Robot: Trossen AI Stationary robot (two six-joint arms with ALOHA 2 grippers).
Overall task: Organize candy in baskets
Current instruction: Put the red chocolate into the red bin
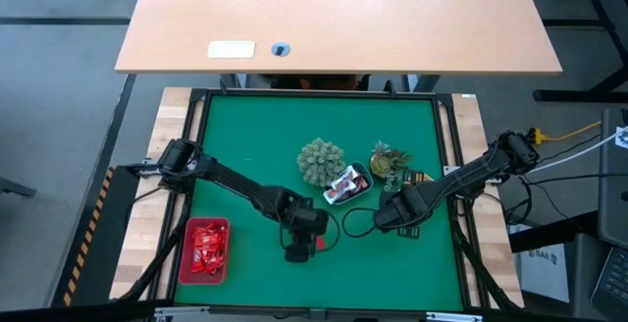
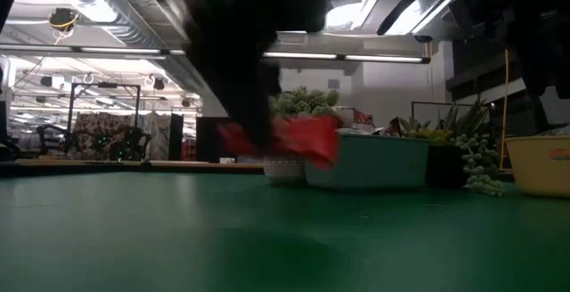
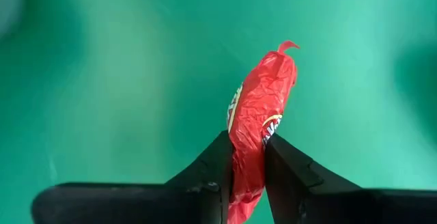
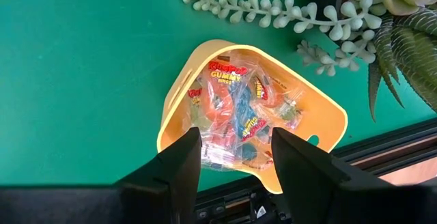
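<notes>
A red candy [image 3: 254,121] is pinched between the fingers of the left gripper [image 3: 246,176] just above the green mat [image 1: 245,135], and it should be kept squeezed, lifted gently and carried over to the red basket [image 1: 186,263] before being dropped.

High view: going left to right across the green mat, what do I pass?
Red basket → left hand holding a red candy → round plant → blue basket → spiky plant → right hand, open.
</notes>
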